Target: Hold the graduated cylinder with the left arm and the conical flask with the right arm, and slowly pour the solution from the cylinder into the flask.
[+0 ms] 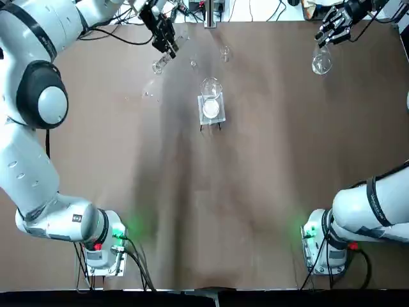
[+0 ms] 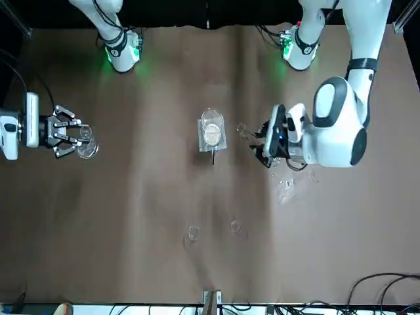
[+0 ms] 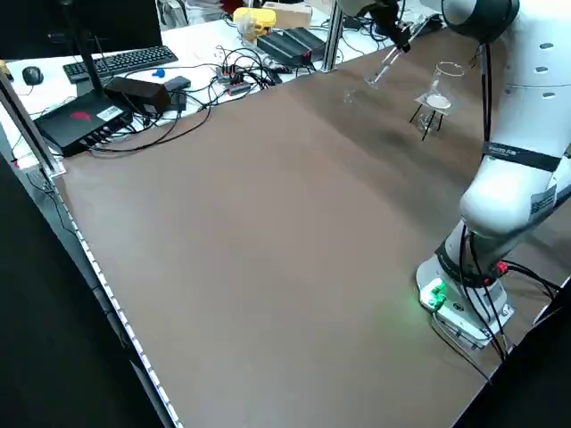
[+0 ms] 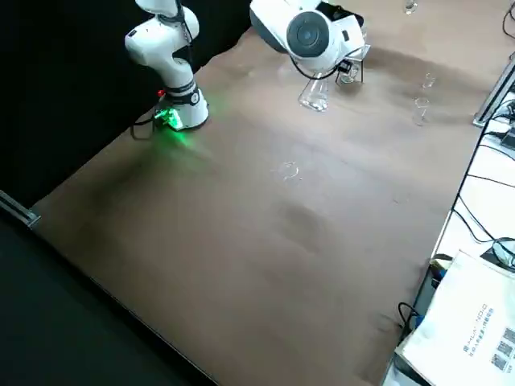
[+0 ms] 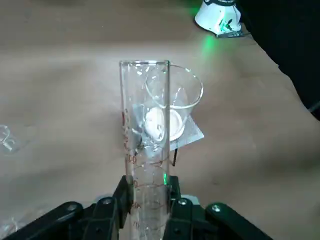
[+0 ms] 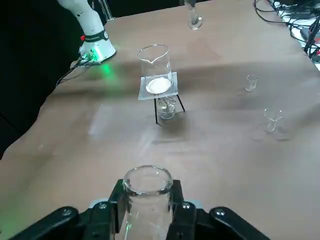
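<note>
Left tool, far left of centre above the table, closed on the cylinder; in the left wrist view the fingers clamp the tube near its lower part, and it is held tilted off the table. Right tool, at the far right, closed on the neck of the flask, whose round body hangs below the fingers. The two vessels are well apart. Between them, at the table's middle, a beaker sits on a small stand with a white disc. Two tiny glass pieces lie near the far edge.
</note>
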You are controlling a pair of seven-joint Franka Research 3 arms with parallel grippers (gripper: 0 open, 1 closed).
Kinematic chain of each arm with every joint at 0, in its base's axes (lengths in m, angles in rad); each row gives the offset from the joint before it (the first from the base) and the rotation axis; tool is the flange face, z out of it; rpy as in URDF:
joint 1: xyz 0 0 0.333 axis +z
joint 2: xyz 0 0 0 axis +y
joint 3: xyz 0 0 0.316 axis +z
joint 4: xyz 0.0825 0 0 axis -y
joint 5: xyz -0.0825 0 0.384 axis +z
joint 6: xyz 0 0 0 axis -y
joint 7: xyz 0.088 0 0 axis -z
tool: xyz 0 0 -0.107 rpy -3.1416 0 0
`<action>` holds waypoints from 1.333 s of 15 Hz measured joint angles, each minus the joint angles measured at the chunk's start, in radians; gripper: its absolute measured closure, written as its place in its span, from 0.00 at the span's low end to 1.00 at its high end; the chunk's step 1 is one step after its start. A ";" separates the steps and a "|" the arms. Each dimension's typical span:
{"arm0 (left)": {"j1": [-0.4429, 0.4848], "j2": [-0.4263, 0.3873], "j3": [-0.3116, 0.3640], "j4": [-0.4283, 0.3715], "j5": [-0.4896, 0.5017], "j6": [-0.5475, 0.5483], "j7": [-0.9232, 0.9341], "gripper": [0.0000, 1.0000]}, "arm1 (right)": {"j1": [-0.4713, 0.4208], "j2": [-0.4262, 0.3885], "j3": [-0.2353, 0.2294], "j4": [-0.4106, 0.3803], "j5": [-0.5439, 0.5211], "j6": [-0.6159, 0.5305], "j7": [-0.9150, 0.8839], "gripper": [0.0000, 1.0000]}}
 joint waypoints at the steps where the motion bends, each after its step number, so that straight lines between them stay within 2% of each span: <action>1: -0.015 -0.003 0.000 0.000 0.007 0.004 -0.011 0.66 | 0.005 -0.005 0.000 0.000 -0.002 0.000 0.009 0.61; 13: -0.188 -0.009 0.000 -0.001 0.219 0.103 -0.150 0.66 | 0.107 -0.050 0.000 -0.001 -0.071 0.088 0.186 0.61; 16: -0.212 -0.010 0.000 -0.001 0.300 0.107 -0.201 0.66 | 0.177 -0.055 0.001 -0.001 -0.092 0.120 0.270 0.61; 20: -0.241 -0.011 0.000 -0.001 0.353 0.107 -0.250 0.66 | 0.294 -0.070 0.003 -0.001 -0.112 0.182 0.404 0.61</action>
